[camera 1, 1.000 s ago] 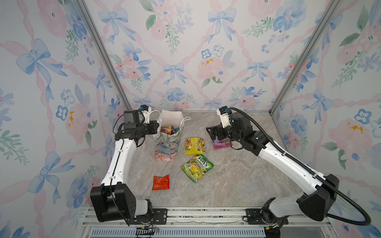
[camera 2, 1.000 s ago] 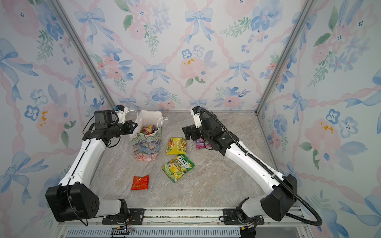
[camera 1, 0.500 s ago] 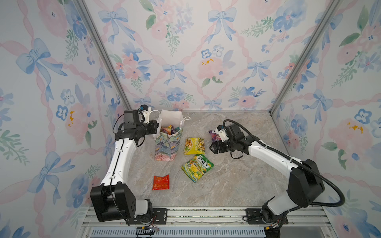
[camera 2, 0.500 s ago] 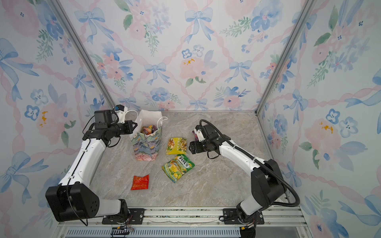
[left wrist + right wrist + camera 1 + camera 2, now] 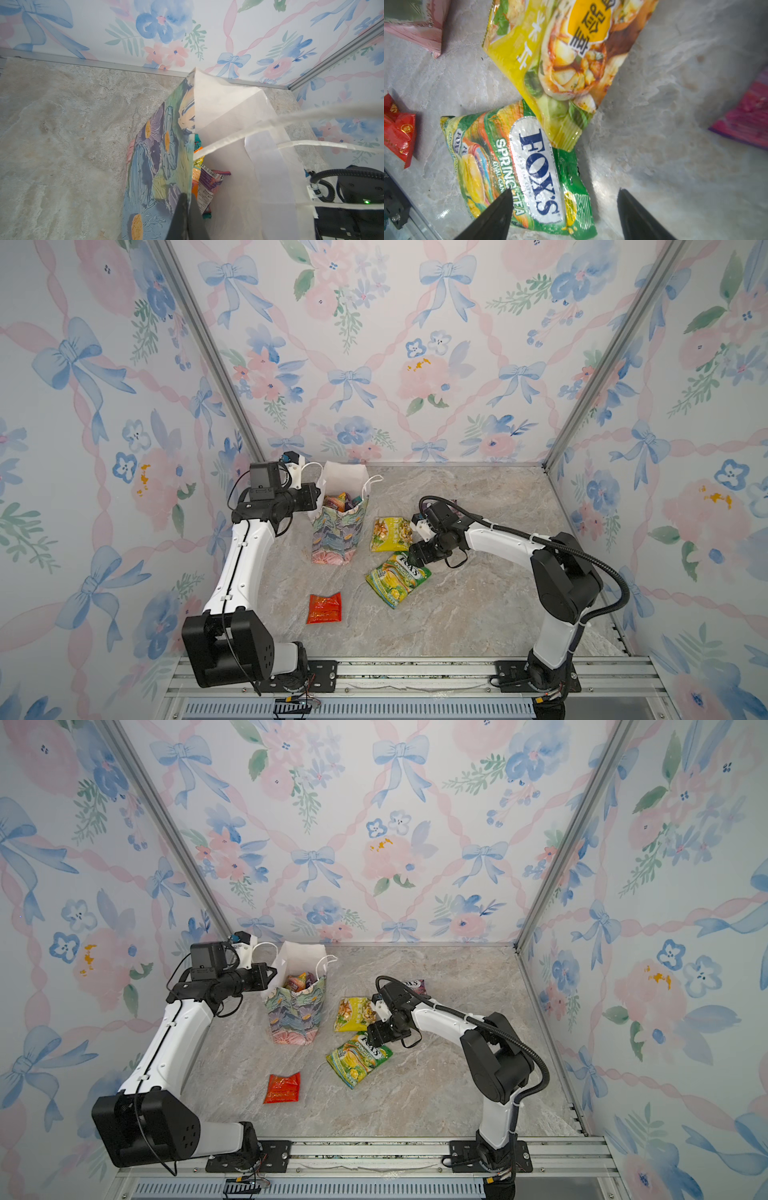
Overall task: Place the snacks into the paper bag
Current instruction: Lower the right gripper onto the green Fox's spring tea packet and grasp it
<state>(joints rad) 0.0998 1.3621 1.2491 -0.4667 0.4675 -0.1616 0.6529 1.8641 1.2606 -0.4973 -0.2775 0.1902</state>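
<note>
Marble desk (image 5: 478,614): your right tool (image 5: 564,189) has swung from the purple packet (image 5: 415,983) over the green FOX'S packet (image 5: 397,578), jaws wide, likely the next snack; left tool (image 5: 187,198) pinches the paper bag (image 5: 338,531) rim.

Four loose packets (image 5: 397,578), one bag (image 5: 336,535), two arms (image 5: 245,556).

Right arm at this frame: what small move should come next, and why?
Probably lower the right gripper a little and close on the green FOX'S Spring Tea packet: its jaws stand open astride that packet's edge, nothing held, while the left gripper pinches the rim of the paper bag.
</note>
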